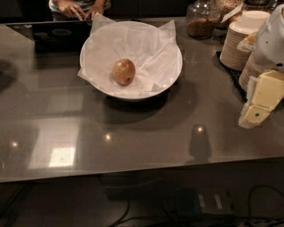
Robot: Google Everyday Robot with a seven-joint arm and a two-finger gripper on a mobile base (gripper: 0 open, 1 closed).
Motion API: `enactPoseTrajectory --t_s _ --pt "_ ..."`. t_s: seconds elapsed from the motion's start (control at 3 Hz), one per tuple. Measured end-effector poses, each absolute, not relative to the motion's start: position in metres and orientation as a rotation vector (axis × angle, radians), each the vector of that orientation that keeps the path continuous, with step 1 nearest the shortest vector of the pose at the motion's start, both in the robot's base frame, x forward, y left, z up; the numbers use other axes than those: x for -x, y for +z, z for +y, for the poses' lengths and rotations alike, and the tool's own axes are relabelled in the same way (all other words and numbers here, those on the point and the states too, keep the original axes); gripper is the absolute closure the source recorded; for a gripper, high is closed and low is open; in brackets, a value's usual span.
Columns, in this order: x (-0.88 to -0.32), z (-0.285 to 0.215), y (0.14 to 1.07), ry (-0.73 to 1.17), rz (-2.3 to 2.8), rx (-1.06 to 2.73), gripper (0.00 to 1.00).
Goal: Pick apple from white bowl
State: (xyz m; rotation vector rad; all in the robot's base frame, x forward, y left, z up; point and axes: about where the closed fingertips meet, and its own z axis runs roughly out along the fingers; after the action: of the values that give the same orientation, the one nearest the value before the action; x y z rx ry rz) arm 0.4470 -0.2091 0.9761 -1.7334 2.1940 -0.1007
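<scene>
The apple (124,71), yellowish-tan with a reddish-brown blush, lies in the middle of the white bowl (173,73). The bowl is wide and shallow and lined with crinkled white paper whose corners stick up over the rim. It stands on the dark glossy table (133,137), towards the back centre. My gripper (262,101), cream-coloured, hangs at the right edge of the view. It is above the table and well to the right of the bowl, apart from it, with nothing seen in it.
Stacks of cream bowls (242,42) stand at the back right, just behind the gripper. A glass jar (202,20) with brown contents stands at the back, to the right of the bowl. A person's hands (80,8) rest at a dark laptop (57,33) at the back left. The table's front edge runs across the lower part of the view.
</scene>
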Motion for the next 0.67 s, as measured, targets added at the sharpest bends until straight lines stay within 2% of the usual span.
enactPoseTrajectory --t_s 0.67 --pt "-0.511 -0.150 0.974 -0.040 1.982 1.813 0.00"
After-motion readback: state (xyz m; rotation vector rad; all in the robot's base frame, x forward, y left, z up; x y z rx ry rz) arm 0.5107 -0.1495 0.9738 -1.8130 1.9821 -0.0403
